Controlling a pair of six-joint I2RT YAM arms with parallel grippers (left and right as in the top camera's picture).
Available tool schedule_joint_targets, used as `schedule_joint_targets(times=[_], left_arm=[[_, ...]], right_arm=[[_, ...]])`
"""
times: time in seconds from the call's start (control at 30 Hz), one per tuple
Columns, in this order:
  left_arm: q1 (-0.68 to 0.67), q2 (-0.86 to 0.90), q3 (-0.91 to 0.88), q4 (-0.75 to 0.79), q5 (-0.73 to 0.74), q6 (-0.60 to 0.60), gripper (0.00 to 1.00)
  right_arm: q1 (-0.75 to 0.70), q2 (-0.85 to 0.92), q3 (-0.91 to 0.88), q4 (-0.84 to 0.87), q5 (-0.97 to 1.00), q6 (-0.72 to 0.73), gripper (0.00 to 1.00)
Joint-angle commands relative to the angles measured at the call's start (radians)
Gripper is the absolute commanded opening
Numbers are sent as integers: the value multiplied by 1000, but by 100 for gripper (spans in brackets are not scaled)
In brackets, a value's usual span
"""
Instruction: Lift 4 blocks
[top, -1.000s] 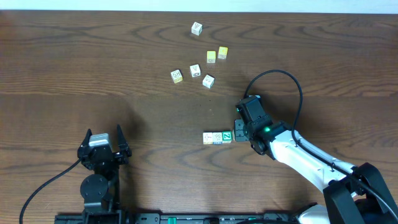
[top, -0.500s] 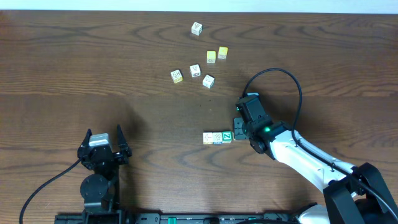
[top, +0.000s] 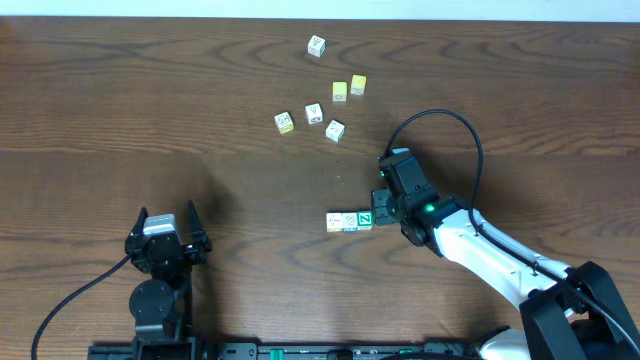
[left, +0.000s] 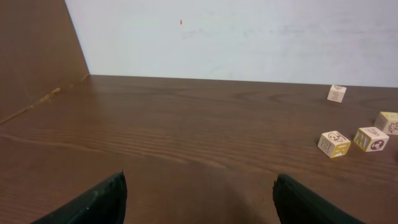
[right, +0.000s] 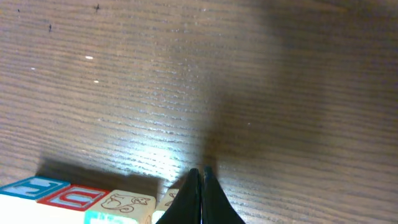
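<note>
At the right end of the row of blocks (top: 350, 221), the right gripper (top: 380, 207) is pinched fully together, with nothing between its fingers (right: 189, 205). It touches or almost touches the green block (top: 364, 219); I cannot tell which. The row lies on the table (top: 150, 100), block against block, and none is lifted.

I think the danger is a push. If closed fingers press on one end, the row may slide, bend in the middle and break apart, because nothing supports the other end. If the fingers open here to take the green block, they could knock its neighbours out of line. The left gripper (top: 167, 216) stands wide open and well apart, so it gives no help now.

The right wrist camera shows the fingers meeting in one thin edge, and beside them printed faces with blue and red outlines. From overhead the tips are hidden under the gripper body. Only the overhead camera shows both arms together, with the loose cubes (top: 313, 113) farther up the table. The left wrist camera sees some loose cubes, not the row.
</note>
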Motion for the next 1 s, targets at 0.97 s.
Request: schedule_joint_targets(times=[0.97], left_arm=[[5,3,-19,-40,-13,-5,76]], right_arm=[[6,9,-13,-58,-39,1,1]])
